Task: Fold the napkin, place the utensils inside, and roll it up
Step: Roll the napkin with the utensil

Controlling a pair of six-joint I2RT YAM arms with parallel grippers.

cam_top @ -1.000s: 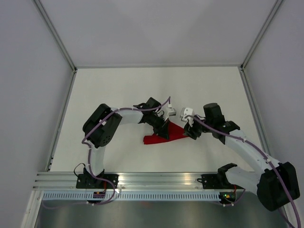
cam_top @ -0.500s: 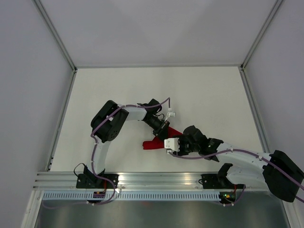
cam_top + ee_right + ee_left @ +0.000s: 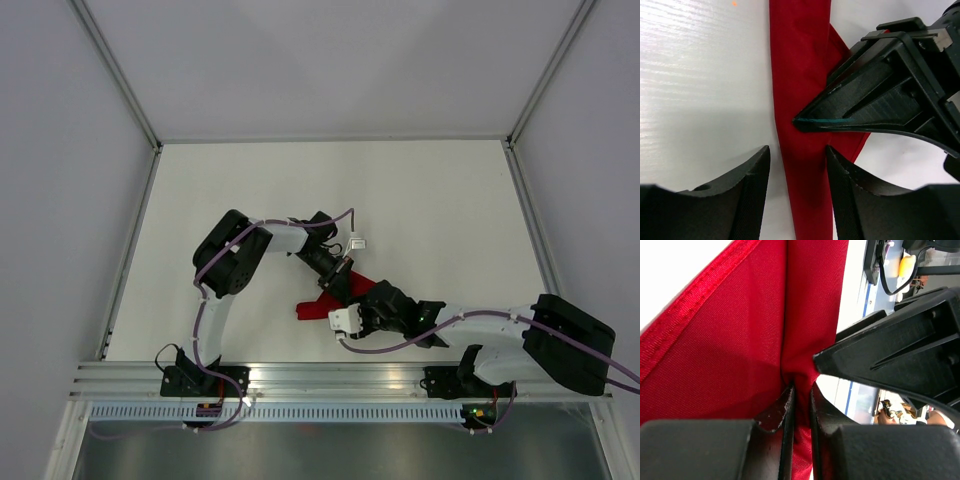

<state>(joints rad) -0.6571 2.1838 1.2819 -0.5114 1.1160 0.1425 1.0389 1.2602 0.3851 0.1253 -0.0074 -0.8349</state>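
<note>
The red napkin point(image 3: 312, 308) lies bunched into a narrow strip on the white table. My left gripper point(image 3: 343, 283) is shut on a raised fold of it; in the left wrist view the cloth point(image 3: 725, 340) is pinched between the closed fingers, gripper point(image 3: 801, 392). My right gripper point(image 3: 356, 303) is low over the napkin, right beside the left one. In the right wrist view it is open point(image 3: 797, 162), its fingers either side of the red strip point(image 3: 797, 75), not touching it, with the left gripper point(image 3: 890, 85) just ahead. No utensils are in view.
The white table point(image 3: 440, 200) is bounded by grey walls at the left, back and right, and by the aluminium rail point(image 3: 330, 378) at the near edge. The two arms crowd together over the napkin near the table's front centre.
My right arm has swung from the napkin's right side round to its near side and moved left, ending beside the left gripper. The left gripper has kept its hold and shifted slightly.
</note>
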